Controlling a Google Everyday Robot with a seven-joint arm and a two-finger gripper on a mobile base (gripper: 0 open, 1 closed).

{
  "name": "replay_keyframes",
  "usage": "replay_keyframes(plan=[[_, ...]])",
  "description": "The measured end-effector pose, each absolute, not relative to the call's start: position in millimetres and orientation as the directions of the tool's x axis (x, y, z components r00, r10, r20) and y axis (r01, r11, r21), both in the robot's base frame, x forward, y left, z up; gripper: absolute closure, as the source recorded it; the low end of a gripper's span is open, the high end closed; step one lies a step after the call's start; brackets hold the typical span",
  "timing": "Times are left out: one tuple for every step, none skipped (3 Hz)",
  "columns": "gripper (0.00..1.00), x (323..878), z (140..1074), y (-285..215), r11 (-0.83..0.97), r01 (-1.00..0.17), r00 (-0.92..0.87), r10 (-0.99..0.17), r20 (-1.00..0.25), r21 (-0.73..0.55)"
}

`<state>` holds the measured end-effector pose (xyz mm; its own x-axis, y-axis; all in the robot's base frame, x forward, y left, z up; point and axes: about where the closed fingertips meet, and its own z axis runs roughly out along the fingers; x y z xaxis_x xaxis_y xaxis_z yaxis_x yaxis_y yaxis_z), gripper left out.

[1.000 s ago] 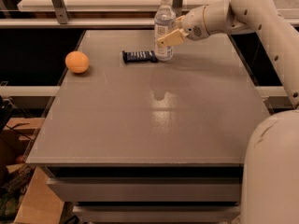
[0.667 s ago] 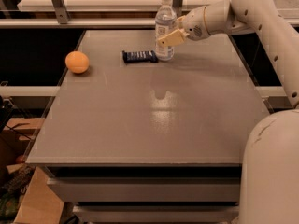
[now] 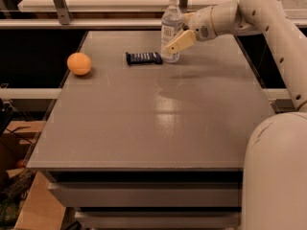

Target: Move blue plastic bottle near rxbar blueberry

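Observation:
The blue plastic bottle (image 3: 171, 28), clear with a white cap and a white label, stands upright at the far middle of the grey table (image 3: 153, 128). The rxbar blueberry (image 3: 143, 58), a dark navy bar, lies flat just left of the bottle's base, nearly touching it. My gripper (image 3: 176, 42) reaches in from the right on the white arm (image 3: 225, 16) and sits against the bottle's lower right side. Its far side is hidden behind the bottle.
An orange (image 3: 79, 63) sits near the table's left edge, well left of the bar. A rail and another surface (image 3: 120, 4) run behind the table. My white base (image 3: 276, 176) fills the lower right. Boxes (image 3: 19, 195) lie on the floor at the lower left.

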<state>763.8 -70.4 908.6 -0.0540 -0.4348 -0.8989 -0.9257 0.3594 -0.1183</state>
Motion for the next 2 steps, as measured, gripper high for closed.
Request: replay_keyframes(plan=[[0.00,760.6,910.6,-69.8,0.347,-0.931,-0.052,-0.428,-0.902,-0.110],[0.00,752.8,911.5,-68.7,0.309,-0.946,-0.048,-0.429,-0.902,-0.097]])
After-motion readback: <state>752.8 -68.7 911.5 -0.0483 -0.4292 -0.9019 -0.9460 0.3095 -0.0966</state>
